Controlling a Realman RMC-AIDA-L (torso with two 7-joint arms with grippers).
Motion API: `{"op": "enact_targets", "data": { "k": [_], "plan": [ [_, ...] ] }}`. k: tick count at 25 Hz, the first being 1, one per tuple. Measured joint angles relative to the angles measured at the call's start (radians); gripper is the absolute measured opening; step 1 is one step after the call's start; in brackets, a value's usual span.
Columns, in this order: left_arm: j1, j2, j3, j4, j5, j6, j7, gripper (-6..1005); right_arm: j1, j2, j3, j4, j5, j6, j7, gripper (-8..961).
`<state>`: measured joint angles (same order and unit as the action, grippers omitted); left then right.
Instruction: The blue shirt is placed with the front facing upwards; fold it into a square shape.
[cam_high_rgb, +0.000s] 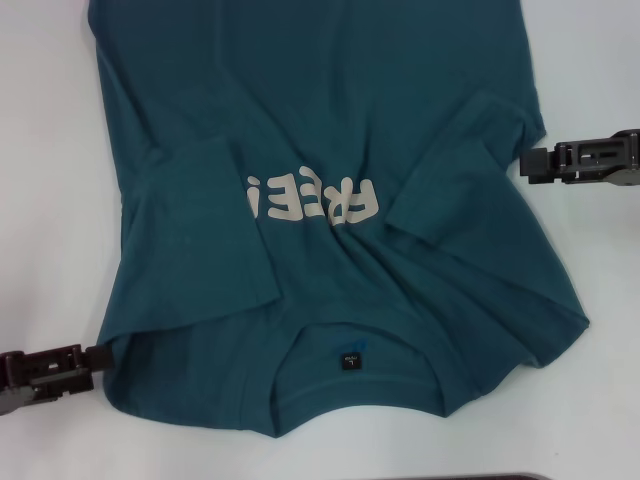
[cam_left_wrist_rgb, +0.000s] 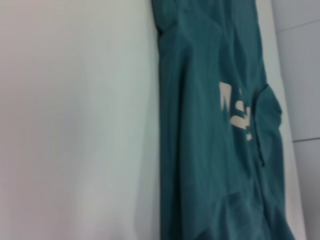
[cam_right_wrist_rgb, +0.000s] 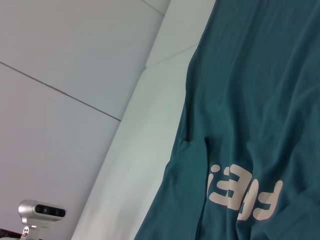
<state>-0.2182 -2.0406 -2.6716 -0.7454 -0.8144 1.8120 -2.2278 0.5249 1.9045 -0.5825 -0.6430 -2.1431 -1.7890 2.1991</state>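
The blue shirt (cam_high_rgb: 330, 120) lies spread on the white table (cam_high_rgb: 40, 150), collar toward me, with both short sleeves folded in over the chest. Cream lettering (cam_high_rgb: 315, 200) shows between the sleeves, and a small dark neck label (cam_high_rgb: 350, 357) sits inside the collar. My left gripper (cam_high_rgb: 100, 356) is at the shirt's near left shoulder corner, touching its edge. Off the shirt's right side, level with the folded sleeve, my right gripper (cam_high_rgb: 527, 162) stands with its tip at the cloth's edge. The left wrist view shows the blue shirt (cam_left_wrist_rgb: 210, 150) lengthwise. The right wrist view shows the blue shirt (cam_right_wrist_rgb: 250, 100) and its lettering (cam_right_wrist_rgb: 245, 192).
Bare white tabletop runs along both sides of the shirt. The table's far edge (cam_right_wrist_rgb: 150, 65) meets a pale panelled wall in the right wrist view. A small grey camera-like device (cam_right_wrist_rgb: 42, 210) stands beyond that edge.
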Motion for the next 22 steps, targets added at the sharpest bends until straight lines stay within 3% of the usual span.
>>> {"op": "enact_targets", "data": {
  "k": [9, 22],
  "plan": [
    [-0.001, -0.031, 0.001, -0.036, 0.01, -0.027, 0.011, 794, 0.0, -0.001, 0.007, 0.001, 0.004, 0.0, 0.002, 612],
    [-0.022, -0.045, 0.001, -0.038, 0.015, -0.036, 0.004, 791, 0.0, -0.004, 0.014, 0.008, 0.007, -0.002, 0.002, 605]
  ]
}}
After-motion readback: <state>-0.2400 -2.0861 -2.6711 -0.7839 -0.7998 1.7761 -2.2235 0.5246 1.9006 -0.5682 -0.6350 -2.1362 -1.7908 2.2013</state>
